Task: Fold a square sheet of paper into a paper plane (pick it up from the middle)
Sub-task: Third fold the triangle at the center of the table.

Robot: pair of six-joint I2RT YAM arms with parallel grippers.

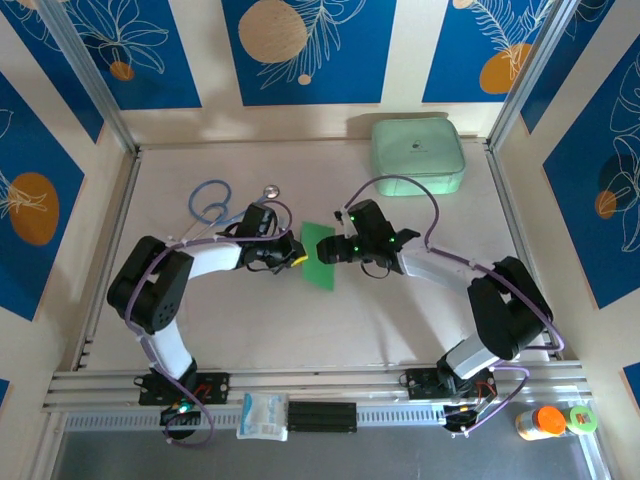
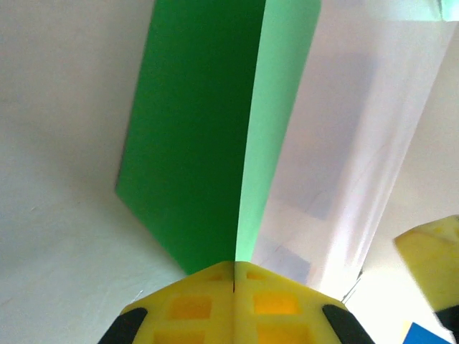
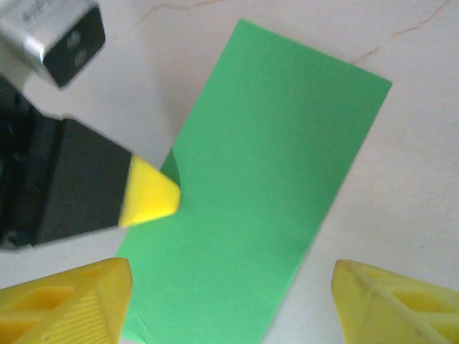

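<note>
Two layers of paper (image 3: 280,165), folded into a rectangle, are held up over mid-table (image 1: 400,325), well away from every edge. Left gripper (image 2: 234,281) is pinching the fold tight; right gripper (image 3: 229,301) is hovering above, fingers wide. The crease probably wants pressing flat with the edges aligned.

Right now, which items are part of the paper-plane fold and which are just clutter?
In the job: folded green paper, left gripper pinching its edge, right gripper open above it.
Lying about: mint case, blue stethoscope, white packet, orange bottle.
</note>
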